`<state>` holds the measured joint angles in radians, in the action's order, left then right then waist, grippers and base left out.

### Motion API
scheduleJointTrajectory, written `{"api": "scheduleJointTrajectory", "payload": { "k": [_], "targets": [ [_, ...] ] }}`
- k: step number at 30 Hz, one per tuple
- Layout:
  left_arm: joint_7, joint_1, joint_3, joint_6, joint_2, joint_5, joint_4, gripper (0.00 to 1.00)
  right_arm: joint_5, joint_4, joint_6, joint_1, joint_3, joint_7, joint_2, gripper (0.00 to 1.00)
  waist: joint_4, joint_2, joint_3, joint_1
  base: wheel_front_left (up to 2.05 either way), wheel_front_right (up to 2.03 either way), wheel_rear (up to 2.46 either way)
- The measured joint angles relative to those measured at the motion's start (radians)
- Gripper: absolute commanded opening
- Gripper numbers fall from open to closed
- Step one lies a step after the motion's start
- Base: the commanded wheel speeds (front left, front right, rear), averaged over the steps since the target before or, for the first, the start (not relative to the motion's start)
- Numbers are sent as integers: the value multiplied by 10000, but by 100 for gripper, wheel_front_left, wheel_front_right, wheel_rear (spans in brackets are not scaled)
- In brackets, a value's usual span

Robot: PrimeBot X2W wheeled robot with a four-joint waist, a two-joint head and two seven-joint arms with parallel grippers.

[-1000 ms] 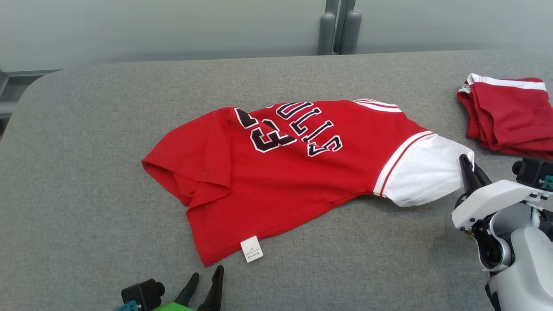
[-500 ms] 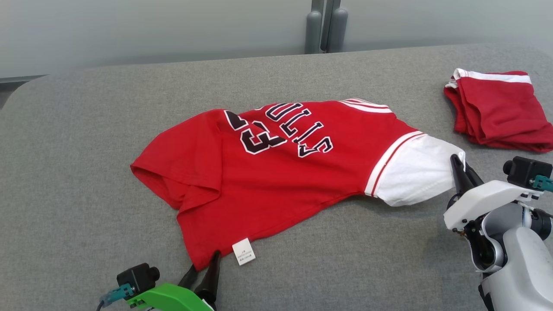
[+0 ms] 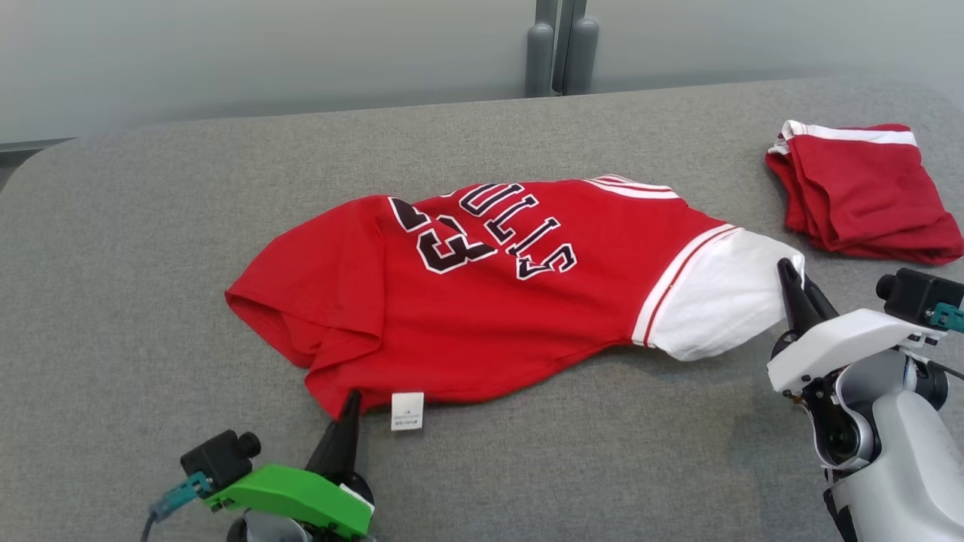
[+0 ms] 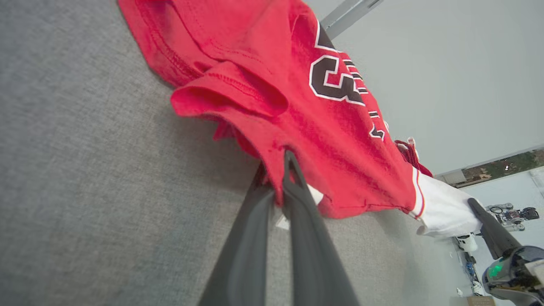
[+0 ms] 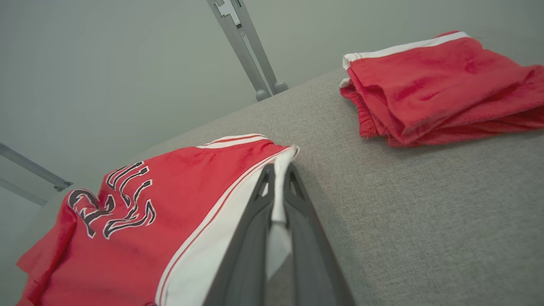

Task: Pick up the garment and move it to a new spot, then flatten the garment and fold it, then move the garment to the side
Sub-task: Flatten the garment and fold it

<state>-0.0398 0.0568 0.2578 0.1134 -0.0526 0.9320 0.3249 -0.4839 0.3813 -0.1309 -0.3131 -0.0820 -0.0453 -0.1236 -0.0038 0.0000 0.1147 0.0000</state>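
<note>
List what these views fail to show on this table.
- Label print: too small, head view.
- Jersey number: first digit partly under a fold, head view.
- Left gripper: one fingertip behind the red hem, left wrist view.
- Right gripper base: cut off by the bottom edge, right wrist view.
- Folded red garment: cut off by the right edge, right wrist view.

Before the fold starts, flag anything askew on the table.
The red jersey lies rumpled: its left side is doubled over itself and a white tag sticks out at the near hem. The folded red garment looks tidy.
</note>
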Motion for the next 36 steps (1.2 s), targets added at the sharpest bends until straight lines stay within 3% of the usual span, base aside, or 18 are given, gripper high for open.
{"api": "scheduleJointTrajectory", "payload": {
  "k": [8,18,36],
  "targets": [
    [-314,21,-708,38,-654,276,-2219,0,-1254,-1160,0,-11,167,-96,-23,0,-29,0,-245,0,0,0,0],
    [706,895,-1361,-723,-1597,481,-5095,0,-2447,-3501,2,-74,165,-880,-113,0,-248,0,-655,0,0,0,0],
    [2907,4179,-1521,-1674,-3053,230,-7501,0,-3156,-7973,4,-1237,-895,-2867,428,0,-992,0,-1131,0,0,0,0]
  ]
}}
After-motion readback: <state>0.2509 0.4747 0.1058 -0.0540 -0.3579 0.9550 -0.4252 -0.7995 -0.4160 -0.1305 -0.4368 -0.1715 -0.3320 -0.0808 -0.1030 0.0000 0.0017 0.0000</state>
